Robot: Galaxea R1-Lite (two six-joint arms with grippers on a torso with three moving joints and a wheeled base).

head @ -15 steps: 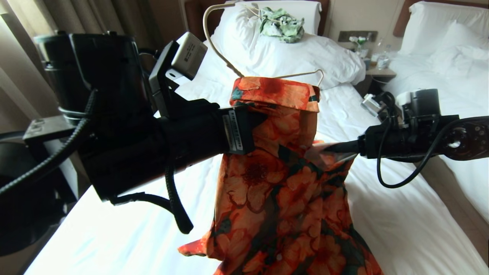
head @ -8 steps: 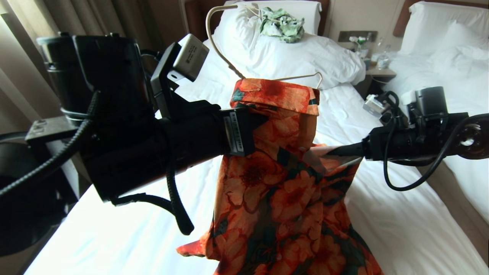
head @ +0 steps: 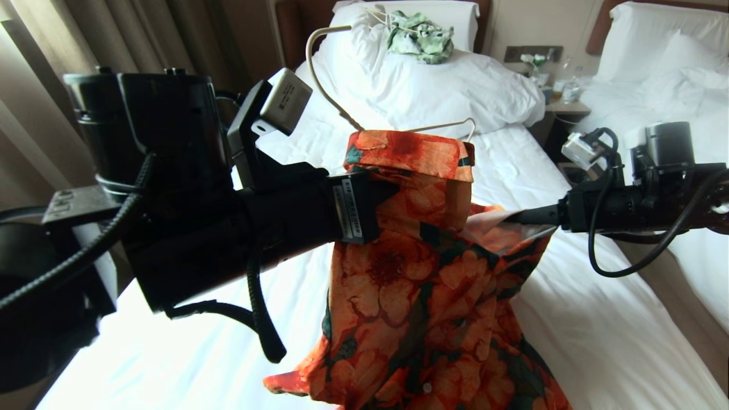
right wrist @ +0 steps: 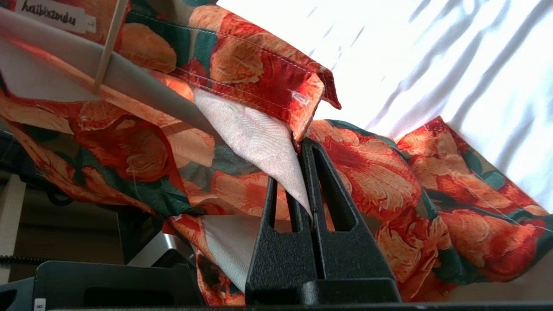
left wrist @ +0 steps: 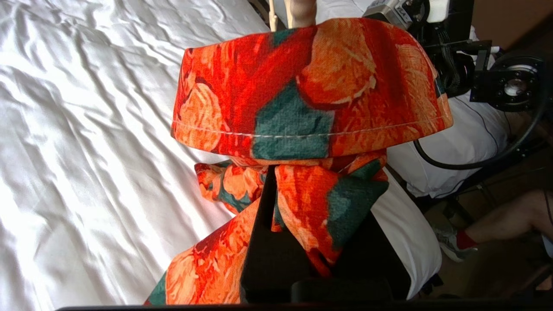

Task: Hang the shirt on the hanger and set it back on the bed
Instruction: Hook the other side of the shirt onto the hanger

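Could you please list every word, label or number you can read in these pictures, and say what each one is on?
"haibazendu", as best it reads: handwritten-style script on the white neck label inside the shirt.
White sticker on the left arm: print too small to read.
Grey camera box on that arm: print too small to read.
"8": white tag on dark hardware.

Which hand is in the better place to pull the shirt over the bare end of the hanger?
Probably the left hand. The right hand pinches the shirt by its open front edge, on the side away from the bare hanger end. The left hand grips the fabric under the collar.
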